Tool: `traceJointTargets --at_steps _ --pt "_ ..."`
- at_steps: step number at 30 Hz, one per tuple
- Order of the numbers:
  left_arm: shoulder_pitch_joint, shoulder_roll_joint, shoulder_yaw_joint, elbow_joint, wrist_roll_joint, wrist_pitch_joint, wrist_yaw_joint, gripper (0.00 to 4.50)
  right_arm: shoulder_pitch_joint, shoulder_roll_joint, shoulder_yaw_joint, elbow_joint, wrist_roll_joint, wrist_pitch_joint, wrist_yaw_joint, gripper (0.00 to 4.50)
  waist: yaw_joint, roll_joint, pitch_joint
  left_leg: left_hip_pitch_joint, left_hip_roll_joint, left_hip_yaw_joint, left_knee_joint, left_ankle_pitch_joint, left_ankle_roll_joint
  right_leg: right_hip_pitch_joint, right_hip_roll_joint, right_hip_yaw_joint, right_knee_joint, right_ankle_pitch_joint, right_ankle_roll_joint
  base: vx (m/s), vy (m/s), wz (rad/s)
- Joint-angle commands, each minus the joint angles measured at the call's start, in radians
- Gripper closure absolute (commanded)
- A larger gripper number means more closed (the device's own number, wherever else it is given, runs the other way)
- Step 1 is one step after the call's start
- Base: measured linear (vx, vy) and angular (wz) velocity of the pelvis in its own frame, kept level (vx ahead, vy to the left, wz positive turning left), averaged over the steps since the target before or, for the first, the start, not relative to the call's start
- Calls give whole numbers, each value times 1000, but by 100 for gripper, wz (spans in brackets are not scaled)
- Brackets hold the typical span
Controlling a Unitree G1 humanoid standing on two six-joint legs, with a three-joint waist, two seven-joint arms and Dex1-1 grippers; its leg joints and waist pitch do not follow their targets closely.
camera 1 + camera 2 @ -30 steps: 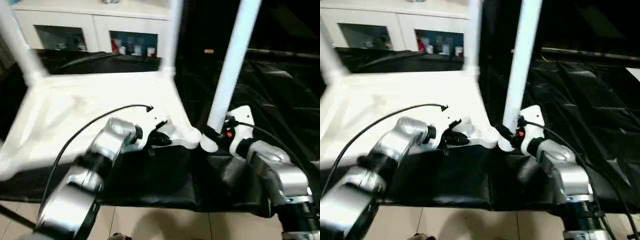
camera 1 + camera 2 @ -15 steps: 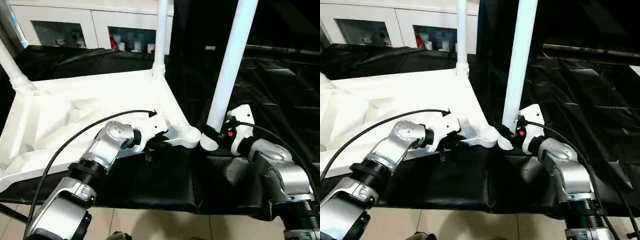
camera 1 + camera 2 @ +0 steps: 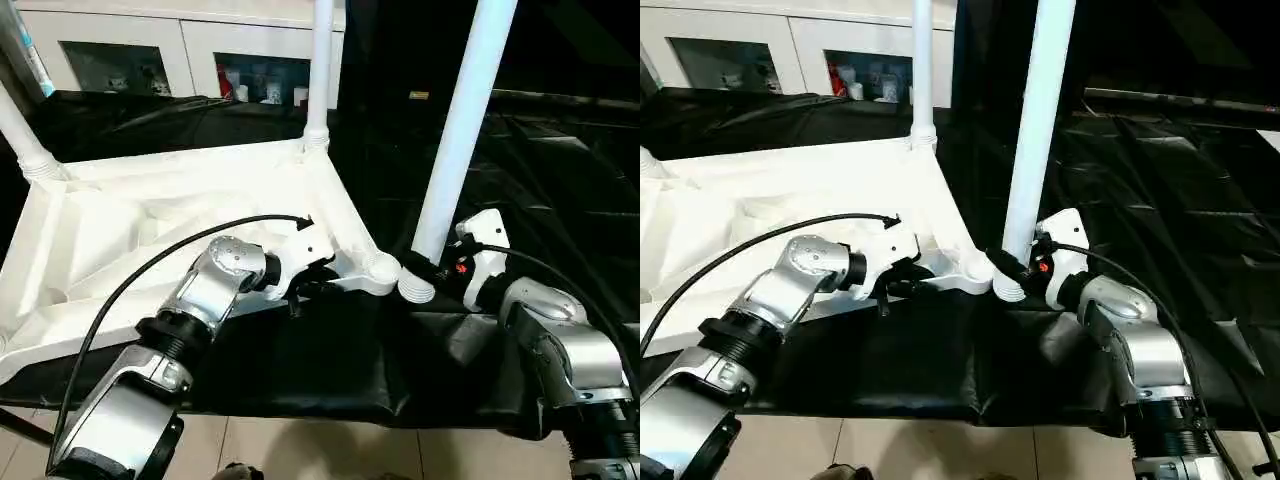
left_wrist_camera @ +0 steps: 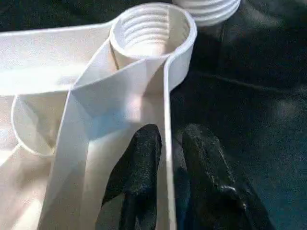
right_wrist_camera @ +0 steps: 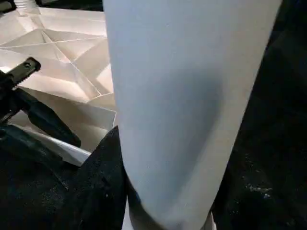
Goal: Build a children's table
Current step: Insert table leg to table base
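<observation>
The white tabletop [image 3: 150, 200] lies upside down on black cloth, ribs up. Its near right corner socket [image 3: 381, 268] stands empty, threads showing in the left wrist view [image 4: 153, 28]. My left gripper [image 3: 300, 290] straddles the thin rim wall just left of that socket, one black finger [image 4: 139, 163] on each side, with a thin dark gap at one finger. My right gripper [image 3: 425, 265] is shut on the lower end of a white leg [image 3: 455, 130], held upright. The leg's threaded foot [image 3: 416, 290] is held above the cloth just right of the socket.
Two other legs stand upright in the tabletop's far corners [image 3: 320, 70] [image 3: 25, 130]. A white cabinet with glass doors [image 3: 190, 45] stands behind. The black cloth [image 3: 330, 370] hangs over the near edge above a tiled floor [image 3: 300, 450]. Cables loop over both forearms.
The tabletop has shifted and steadied. My left wrist has turned and its fingers have eased slightly apart around the rim. The right gripper and leg have hardly moved.
</observation>
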Motion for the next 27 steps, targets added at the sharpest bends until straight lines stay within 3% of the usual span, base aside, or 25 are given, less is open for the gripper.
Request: traceJointTargets --at_steps 1,4,6,14,17,19,23,26,27 --pt "-19 4 6 13 -1 -7 -8 343 -35 0 -9 -32 28 -7 15 261 9 -12 -71 36 47 -34 -63 -228 24 34 -57 35 -75 -160 -236 0 0 0" --pt "-17 5 1 21 2 -10 -9 343 -43 1 -9 -27 26 -8 17 261 9 -12 -71 37 48 -34 -63 -227 22 33 -56 34 -74 -160 -236 0 0 0" --pt "-13 1 7 27 -4 -15 5 378 -68 13 -20 -18 41 -3 11 261 9 -13 -73 36 47 -34 -62 -218 25 35 -57 34 -71 -151 -238 0 0 0" --pt "-17 -4 17 36 -21 -11 -7 423 -121 24 -6 45 31 -5 25 261 17 -11 -73 40 47 -31 -60 -203 26 33 -56 35 -70 -135 -246 0 0 0" --pt "-13 -5 19 31 -26 -20 -14 448 -151 34 -2 70 36 -5 33 261 21 -16 -75 38 47 -31 -59 -183 32 35 -56 34 -64 -107 -249 0 0 0" --pt "-4 -4 19 14 -37 -23 -32 450 -183 44 -4 117 40 -16 37 261 21 -22 -75 37 46 -30 -58 -180 36 35 -58 34 -65 -110 -252 0 0 0" --pt "3 -4 22 7 -43 -36 -38 450 -213 58 -15 190 42 -42 35 261 23 -18 -74 39 47 -28 -57 -172 37 32 -57 35 -64 -113 -254 0 0 0" --pt "6 1 21 10 -38 -40 -32 450 -233 67 -14 248 38 -50 51 261 26 -22 -74 39 47 -28 -57 -169 35 33 -58 34 -63 -114 -252 0 0 0" --pt "7 3 18 10 -35 -41 -34 450 -236 67 -9 260 36 -45 61 261 26 -27 -74 37 47 -28 -57 -162 38 35 -57 34 -61 -104 -252 0 0 0"
